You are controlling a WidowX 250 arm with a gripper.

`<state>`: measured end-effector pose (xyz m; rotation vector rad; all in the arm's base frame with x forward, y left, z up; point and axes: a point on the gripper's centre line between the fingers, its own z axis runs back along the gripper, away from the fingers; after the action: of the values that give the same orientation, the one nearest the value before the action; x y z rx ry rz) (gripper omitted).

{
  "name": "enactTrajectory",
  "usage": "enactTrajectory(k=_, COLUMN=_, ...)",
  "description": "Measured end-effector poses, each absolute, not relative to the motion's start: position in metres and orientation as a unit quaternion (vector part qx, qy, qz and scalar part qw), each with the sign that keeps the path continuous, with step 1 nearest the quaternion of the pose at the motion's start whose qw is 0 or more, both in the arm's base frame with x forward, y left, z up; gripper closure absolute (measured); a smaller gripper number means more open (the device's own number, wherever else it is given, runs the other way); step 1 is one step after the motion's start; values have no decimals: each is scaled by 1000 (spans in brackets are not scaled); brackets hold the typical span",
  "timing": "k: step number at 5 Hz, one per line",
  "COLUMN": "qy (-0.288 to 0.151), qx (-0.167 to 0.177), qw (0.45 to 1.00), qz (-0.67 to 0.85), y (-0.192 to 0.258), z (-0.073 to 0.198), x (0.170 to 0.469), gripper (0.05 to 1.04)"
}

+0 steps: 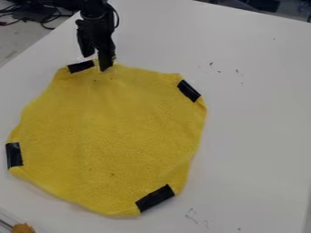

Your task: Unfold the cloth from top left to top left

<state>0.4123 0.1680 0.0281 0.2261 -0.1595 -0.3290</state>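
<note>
The gripper point(97, 63) hangs at the cloth's upper-left edge, just right of a black tape patch point(80, 67). Its two fingers stand apart, and the right one reaches down over the yellow edge. The yellow cloth point(112, 136) lies spread on the table in a roughly eight-sided shape. More black patches mark its upper right point(189, 90), its lower left point(14, 154) and its bottom right point(155, 198). Whether the fingertips touch the cloth, I cannot tell.
The white table point(258, 118) extends to the right of the cloth, with small dark marks on it. An orange-brown object point(23, 228) sits at the bottom-left corner. Black cables point(45, 19) lie beyond the table's upper-left edge.
</note>
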Motion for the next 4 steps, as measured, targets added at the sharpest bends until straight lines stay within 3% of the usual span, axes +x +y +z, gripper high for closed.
enactTrajectory(k=2, qy=-109, qx=122, qw=975, qz=-152, y=199, z=30, x=421, gripper=83)
enactTrajectory(k=3, qy=-96, qx=119, qw=982, qz=-113, y=204, z=30, x=407, gripper=83)
enactTrajectory(k=4, qy=-79, qx=102, qw=990, qz=-56, y=186, z=52, x=390, gripper=83)
